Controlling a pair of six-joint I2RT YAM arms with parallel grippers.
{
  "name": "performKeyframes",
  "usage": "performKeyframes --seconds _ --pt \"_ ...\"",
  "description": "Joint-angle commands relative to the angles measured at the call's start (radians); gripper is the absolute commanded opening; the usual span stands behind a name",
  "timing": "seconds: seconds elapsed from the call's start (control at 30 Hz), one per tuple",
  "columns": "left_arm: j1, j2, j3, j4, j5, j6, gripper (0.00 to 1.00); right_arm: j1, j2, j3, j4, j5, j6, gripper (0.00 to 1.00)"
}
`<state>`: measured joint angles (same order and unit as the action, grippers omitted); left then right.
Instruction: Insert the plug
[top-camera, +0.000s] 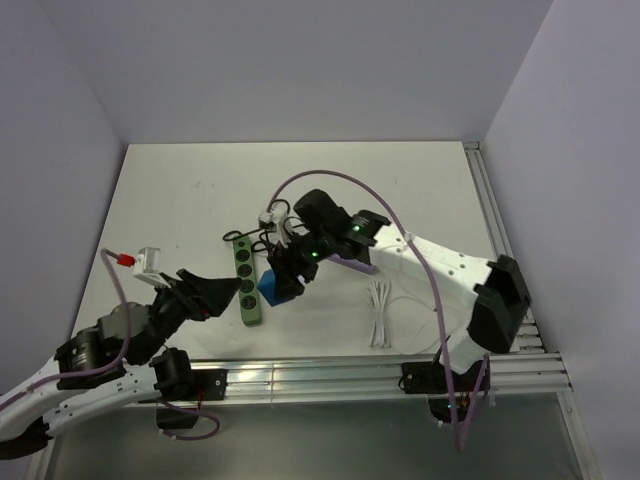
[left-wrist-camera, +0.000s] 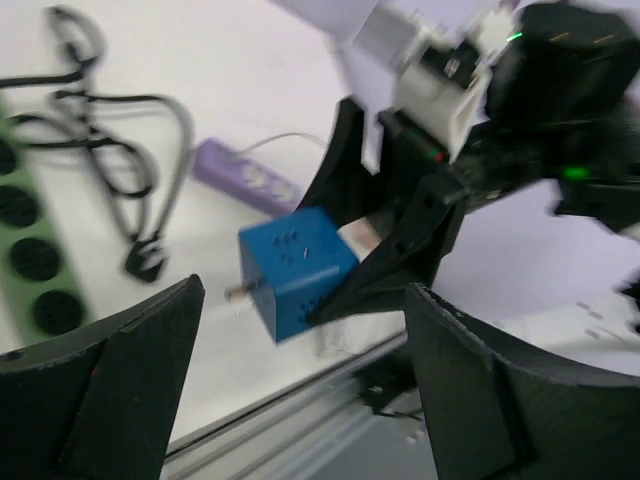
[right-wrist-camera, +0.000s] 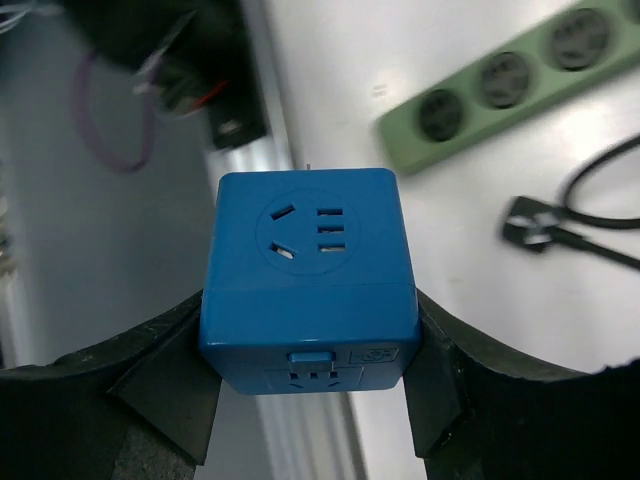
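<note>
The blue plug (top-camera: 268, 289) is a cube-shaped adapter held just right of the green power strip (top-camera: 246, 285), near its front end. My right gripper (top-camera: 287, 272) is shut on its two sides. In the right wrist view the plug (right-wrist-camera: 308, 280) fills the space between the black fingers (right-wrist-camera: 165, 375), socket face up, with the strip (right-wrist-camera: 500, 85) beyond it. In the left wrist view the plug (left-wrist-camera: 295, 270) shows a metal pin pointing left toward the strip (left-wrist-camera: 25, 250). My left gripper (left-wrist-camera: 305, 345) is open and empty, left of the strip.
The strip's black cord (top-camera: 262, 240) lies coiled behind it, plug end (right-wrist-camera: 545, 232) loose on the table. White cable ties (top-camera: 378, 315) lie right of the plug. An aluminium rail (top-camera: 380, 375) runs along the near edge. A white piece with a red tip (top-camera: 140, 260) sits at the left.
</note>
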<state>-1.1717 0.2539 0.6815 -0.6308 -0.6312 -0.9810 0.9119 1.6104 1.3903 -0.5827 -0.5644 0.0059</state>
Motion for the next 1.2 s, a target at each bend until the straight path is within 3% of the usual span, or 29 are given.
performKeyframes --seconds 0.0,0.23,0.37,0.6,0.7,0.8,0.83,1.0,1.1,1.17 --pt "0.003 -0.090 -0.026 0.207 0.221 0.217 0.88 -0.005 -0.170 -0.120 0.148 -0.296 -0.047 0.00" --pt "0.003 -0.022 0.006 0.223 0.415 0.314 0.99 -0.005 -0.244 -0.212 0.234 -0.537 -0.038 0.00" --pt "0.003 0.099 0.023 0.264 0.467 0.323 0.99 0.004 -0.239 -0.195 0.241 -0.554 -0.021 0.00" --pt "0.003 0.159 0.015 0.326 0.527 0.337 0.98 0.012 -0.257 -0.195 0.268 -0.549 -0.009 0.00" --pt "0.003 0.173 0.012 0.327 0.553 0.335 0.90 0.013 -0.273 -0.206 0.290 -0.535 0.029 0.00" --pt "0.003 0.163 0.006 0.332 0.561 0.329 0.75 0.013 -0.279 -0.209 0.300 -0.525 0.039 0.00" --pt "0.004 0.159 0.003 0.332 0.562 0.328 0.66 0.013 -0.280 -0.211 0.307 -0.523 0.040 0.00" --pt "0.003 0.114 -0.023 0.335 0.567 0.311 0.40 0.010 -0.299 -0.226 0.365 -0.520 0.091 0.00" --pt "0.003 0.097 -0.031 0.324 0.556 0.298 0.06 0.010 -0.319 -0.244 0.431 -0.491 0.149 0.02" --pt "0.003 0.082 -0.037 0.324 0.551 0.292 0.00 0.007 -0.333 -0.263 0.493 -0.474 0.205 0.03"
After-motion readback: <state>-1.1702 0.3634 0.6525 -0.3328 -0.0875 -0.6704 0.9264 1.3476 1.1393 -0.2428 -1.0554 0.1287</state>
